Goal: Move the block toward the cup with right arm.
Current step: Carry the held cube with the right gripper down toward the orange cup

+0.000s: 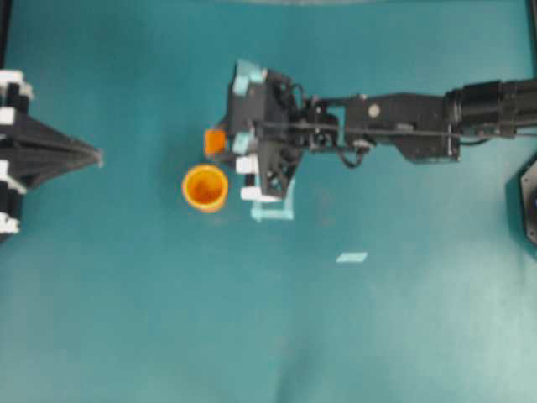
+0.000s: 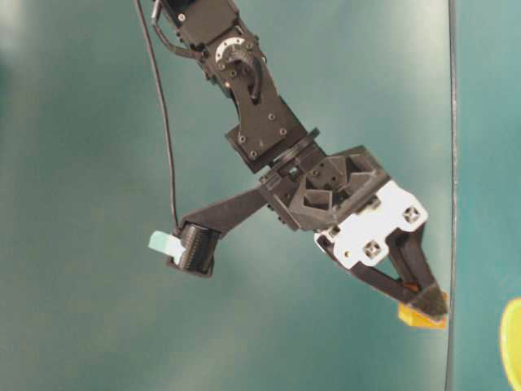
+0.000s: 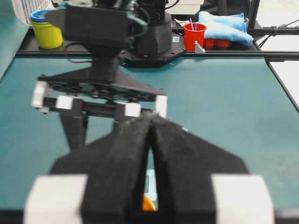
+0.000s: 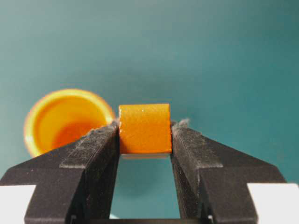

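While the black right gripper (image 4: 145,135) is pinching the small solid orange cube (image 4: 144,128) between its foam pads, the round yellow-orange plastic cup (image 4: 65,120) is sitting just beside it. Only the fingertips are gripping, so the cube is risking slipping, or a finger is risking knocking the cup over. The left gripper (image 3: 150,158) is resting pressed together.

A teal tabletop (image 1: 151,336) fills the overhead view, matte and evenly lit, with no hard shadows. Two pale tape pieces lie on it: an L-shaped corner (image 1: 277,211) and a small separate strip (image 1: 351,257). In the left wrist view, a black rail (image 3: 243,54) borders the far edge of the table. Behind it stand a yellow container with a blue lid (image 3: 46,29), a red cup (image 3: 194,35) holding thin sticks, and a crumpled light-blue cloth (image 3: 223,25). White surfaces show at the far right.
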